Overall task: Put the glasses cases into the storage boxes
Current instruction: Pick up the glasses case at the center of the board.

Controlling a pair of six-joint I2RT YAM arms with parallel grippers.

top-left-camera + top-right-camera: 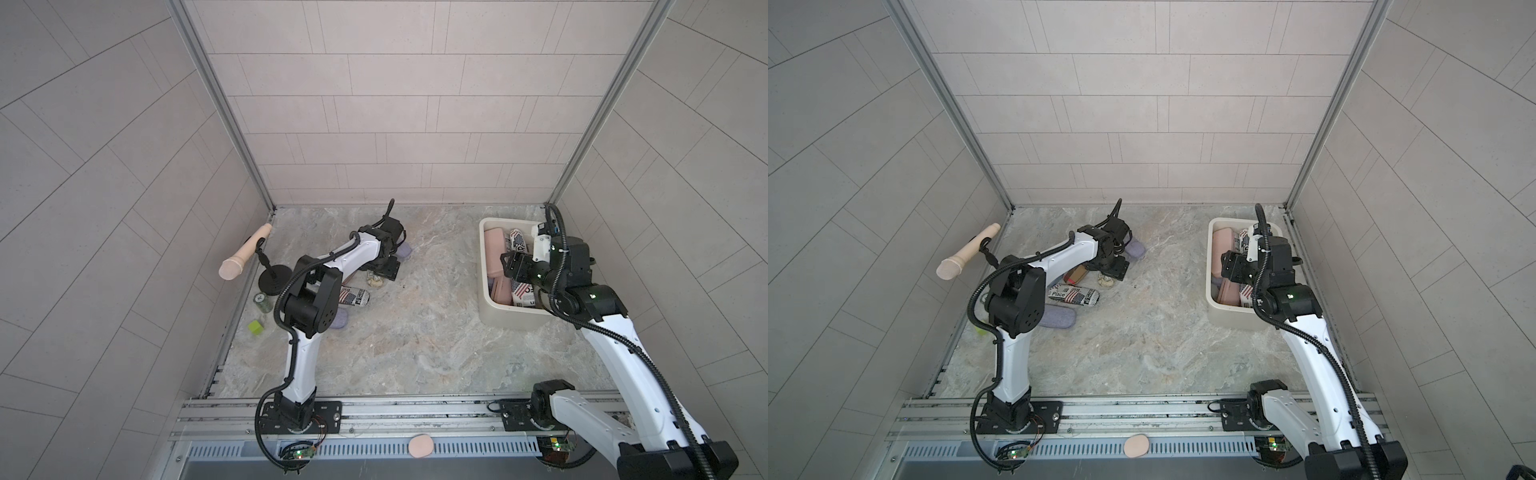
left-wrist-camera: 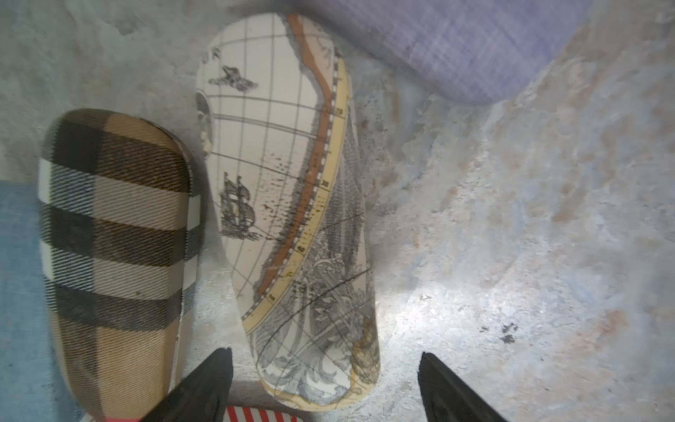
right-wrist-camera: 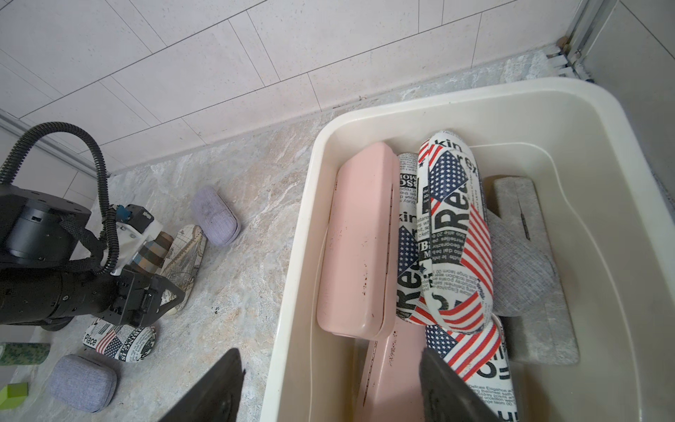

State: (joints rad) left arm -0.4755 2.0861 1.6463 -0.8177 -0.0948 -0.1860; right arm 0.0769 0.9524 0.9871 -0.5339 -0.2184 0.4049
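A cream storage box (image 1: 511, 320) sits on the marbled surface (image 1: 415, 353) near its far right corner. It holds pink cases (image 3: 358, 241), flag-and-newsprint cases (image 3: 456, 234) and grey cases (image 3: 522, 263). The right fingers (image 3: 212, 391) hover spread wide and empty above the box's rim.

Towards the far left, the left fingers (image 2: 204, 391) stand wide apart, gripping nothing, on either side of one end of a map-print case (image 2: 285, 182). A plaid case (image 2: 117, 237) lies just beside it, and a lilac case (image 2: 456, 47) lies near its other end. A loose flag-print case (image 1: 354, 296) and a second lilac case (image 1: 1059, 318) lie nearer the left edge.
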